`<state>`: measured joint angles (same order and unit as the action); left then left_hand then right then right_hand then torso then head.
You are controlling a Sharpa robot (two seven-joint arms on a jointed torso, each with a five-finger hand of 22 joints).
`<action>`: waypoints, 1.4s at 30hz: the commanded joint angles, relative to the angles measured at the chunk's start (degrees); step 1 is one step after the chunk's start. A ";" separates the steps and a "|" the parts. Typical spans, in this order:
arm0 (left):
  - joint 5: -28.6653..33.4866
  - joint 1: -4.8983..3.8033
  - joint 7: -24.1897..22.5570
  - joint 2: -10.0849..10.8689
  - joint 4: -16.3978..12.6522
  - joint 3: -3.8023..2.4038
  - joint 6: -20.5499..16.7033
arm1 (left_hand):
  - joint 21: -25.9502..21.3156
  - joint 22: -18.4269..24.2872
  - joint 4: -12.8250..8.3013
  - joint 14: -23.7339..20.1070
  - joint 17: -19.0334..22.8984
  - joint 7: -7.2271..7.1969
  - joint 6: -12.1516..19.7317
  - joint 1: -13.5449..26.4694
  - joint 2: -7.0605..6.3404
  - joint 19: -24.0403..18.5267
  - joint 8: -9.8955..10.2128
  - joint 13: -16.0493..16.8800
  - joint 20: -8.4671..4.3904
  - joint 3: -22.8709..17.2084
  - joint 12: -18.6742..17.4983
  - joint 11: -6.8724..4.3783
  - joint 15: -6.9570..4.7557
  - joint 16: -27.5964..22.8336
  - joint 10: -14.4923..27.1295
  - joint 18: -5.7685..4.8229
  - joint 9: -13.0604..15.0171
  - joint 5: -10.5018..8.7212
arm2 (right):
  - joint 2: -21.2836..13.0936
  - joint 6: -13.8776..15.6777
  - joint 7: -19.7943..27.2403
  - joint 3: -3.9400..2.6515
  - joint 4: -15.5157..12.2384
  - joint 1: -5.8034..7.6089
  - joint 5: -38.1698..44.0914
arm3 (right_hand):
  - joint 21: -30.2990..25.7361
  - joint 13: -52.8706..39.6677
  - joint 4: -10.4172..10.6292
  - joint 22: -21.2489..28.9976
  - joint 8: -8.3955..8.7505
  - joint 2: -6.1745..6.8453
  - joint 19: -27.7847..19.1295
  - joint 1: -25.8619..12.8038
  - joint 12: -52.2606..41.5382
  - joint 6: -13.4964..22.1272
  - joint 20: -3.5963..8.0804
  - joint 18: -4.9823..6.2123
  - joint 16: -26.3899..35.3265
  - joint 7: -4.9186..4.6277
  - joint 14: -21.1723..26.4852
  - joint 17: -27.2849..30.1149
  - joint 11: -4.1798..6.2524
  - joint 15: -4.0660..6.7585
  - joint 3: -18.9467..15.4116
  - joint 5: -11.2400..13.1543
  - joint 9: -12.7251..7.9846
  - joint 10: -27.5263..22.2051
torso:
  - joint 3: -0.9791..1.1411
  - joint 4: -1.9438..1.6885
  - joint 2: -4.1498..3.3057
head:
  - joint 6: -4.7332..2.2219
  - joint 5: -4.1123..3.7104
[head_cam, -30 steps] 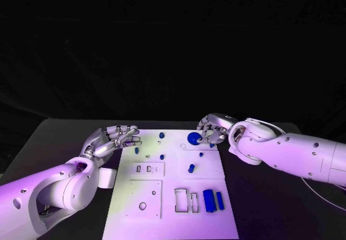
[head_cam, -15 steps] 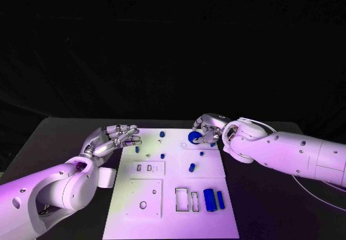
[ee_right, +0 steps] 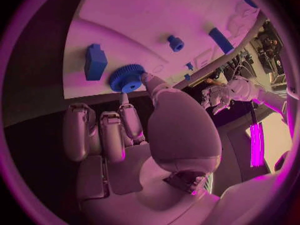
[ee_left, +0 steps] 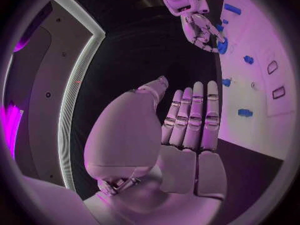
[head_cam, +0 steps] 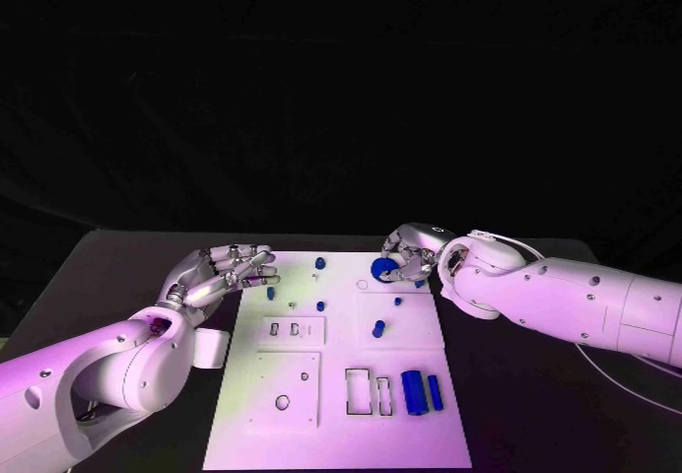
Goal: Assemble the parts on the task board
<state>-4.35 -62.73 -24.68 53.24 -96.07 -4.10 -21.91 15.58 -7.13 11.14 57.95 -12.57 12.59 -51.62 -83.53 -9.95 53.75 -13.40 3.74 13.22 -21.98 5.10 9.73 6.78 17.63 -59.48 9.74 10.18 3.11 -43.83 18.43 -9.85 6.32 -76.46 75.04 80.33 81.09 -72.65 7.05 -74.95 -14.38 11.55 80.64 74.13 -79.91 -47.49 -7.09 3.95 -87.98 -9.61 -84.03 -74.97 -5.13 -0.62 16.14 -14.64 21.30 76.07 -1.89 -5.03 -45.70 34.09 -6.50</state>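
The right hand (head_cam: 412,258) sits at the far right corner of the task board (head_cam: 341,434), pinching a blue gear (ee_right: 127,78) between its thumb and a fingertip just above the board's surface; the other fingers are curled beside it. Next to the gear stands a blue block (ee_right: 95,62). The left hand (head_cam: 222,275) hovers at the board's far left edge, fingers apart and holding nothing, a small blue peg (head_cam: 270,293) just beside it.

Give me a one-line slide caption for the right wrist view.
Right hand fingers touching a round blue toothed gear on the white task board, beside a blue block-shaped part.
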 commanded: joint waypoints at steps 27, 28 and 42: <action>0.15 -0.05 0.10 0.20 -0.17 -0.05 1.14 | 0.32 0.09 -0.23 -0.15 -0.17 0.15 0.47 0.54 0.00 0.40 0.25 -0.06 0.16 -0.49 -0.57 0.14 0.40 0.26 0.40 0.70 0.01 -0.18 | -0.78 -0.65 -0.24 0.08 -0.25 -0.32 1.04 | 1.19 -1.53 0.40 -4.43 -3.40 -2.38 1.25 2.12 -1.51 -4.66 0.70 -1.03 -0.74 1.10 -4.85 -9.83 1.18 0.58 6.18 0.12 1.26 1.23 | -0.08 -0.04 -0.01 | 0.11 -0.11; 0.15 -0.05 0.09 0.21 -0.17 -0.05 1.14 | 0.32 0.09 -0.23 -0.15 -0.17 0.15 0.47 0.54 0.00 0.40 0.25 -0.06 0.16 -0.49 -0.57 0.14 0.40 0.26 0.40 0.70 0.01 -0.18 | -0.79 -0.27 -0.21 0.08 -0.41 -0.35 1.57 | 1.23 -1.59 0.29 -4.53 -3.59 -2.30 1.31 2.11 -1.53 -4.74 0.81 -1.06 -0.73 1.17 -4.84 -9.79 1.26 0.65 6.90 0.63 1.34 1.32 | -0.06 -0.03 -0.03 | 0.14 -0.09; 0.15 -0.04 0.13 0.18 -0.16 -0.05 1.13 | 0.32 0.09 -0.23 -0.15 -0.17 0.15 0.47 0.54 0.00 0.40 0.25 -0.06 0.16 -0.49 -0.57 0.14 0.40 0.26 0.40 0.70 0.01 -0.18 | -0.89 6.02 0.62 0.05 -3.86 -0.60 6.53 | 1.87 -2.33 -0.18 -5.53 -4.48 -2.08 2.01 2.08 -1.95 -5.50 1.10 -1.30 -0.77 1.57 -4.89 -9.99 1.63 0.97 9.14 0.95 1.68 2.15 | -0.01 -0.12 -0.03 | -0.11 0.12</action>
<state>-4.34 -62.73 -24.30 53.52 -96.09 -4.10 -21.76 15.58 -7.13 10.89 57.95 -12.66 12.79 -51.42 -83.53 -9.95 53.75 -13.39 3.74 13.22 -22.23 4.78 9.73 6.78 17.63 -59.49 9.74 10.18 3.11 -44.72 21.96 -9.67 6.40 -79.93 74.47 83.82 82.64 -74.94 6.82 -74.92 -17.53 9.67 82.18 76.05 -81.58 -51.80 -5.94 3.06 -88.43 -8.99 -84.03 -74.93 -3.63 -0.18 25.09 -13.60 22.34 77.85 -1.91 -5.13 -45.73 34.07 -6.53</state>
